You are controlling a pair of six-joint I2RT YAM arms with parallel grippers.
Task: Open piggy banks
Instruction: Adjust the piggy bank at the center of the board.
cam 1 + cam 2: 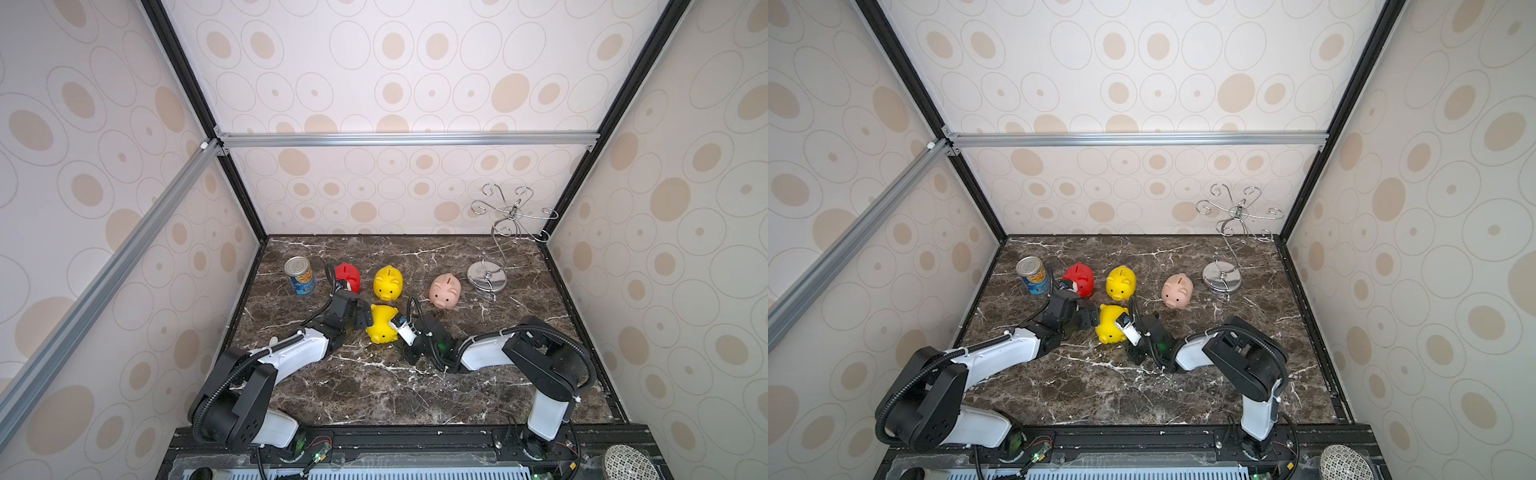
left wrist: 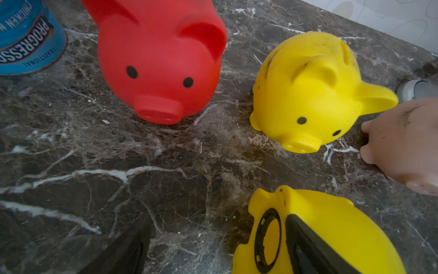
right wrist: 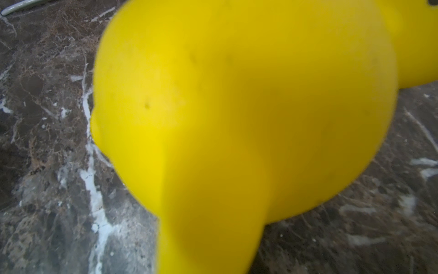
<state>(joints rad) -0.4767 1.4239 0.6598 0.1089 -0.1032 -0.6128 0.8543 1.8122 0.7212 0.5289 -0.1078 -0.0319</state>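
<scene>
Nearest, both arms are reaching in from the front edge of the marble table [image 1: 374, 395] and meeting at mid-table on either side of the near yellow piggy bank [image 1: 380, 328]. In both top views that pig is lying tipped on its side between the two grippers, apart from the other banks.

The left gripper [image 1: 365, 319] is coming at it from the left with its jaws standing spread. In the left wrist view one dark finger [image 2: 308, 246] is resting against the pig's underside, just beside a black ring [image 2: 260, 239] with yellow showing through its middle. The other finger [image 2: 128, 246] is hanging over bare marble, so this gripper is clasping nothing.

The right gripper [image 1: 398, 325] is pressing up against the pig's opposite side. Its wrist view is filling with the blurred yellow body [image 3: 237, 118] and its fingers are hidden, so although it is nearly shut, I cannot tell whether it is pinching the pig.

Farther back, a row is standing across the table. From the left it holds a blue-labelled can [image 1: 300, 275], the red piggy bank [image 1: 348, 275], the far yellow piggy bank [image 1: 387, 283] and the pink piggy bank [image 1: 445, 291]. The three pigs are sitting upright with their coin slots up. Beyond the pink one, toward the back right corner, a chrome wire stand [image 1: 487, 277] is standing.
</scene>
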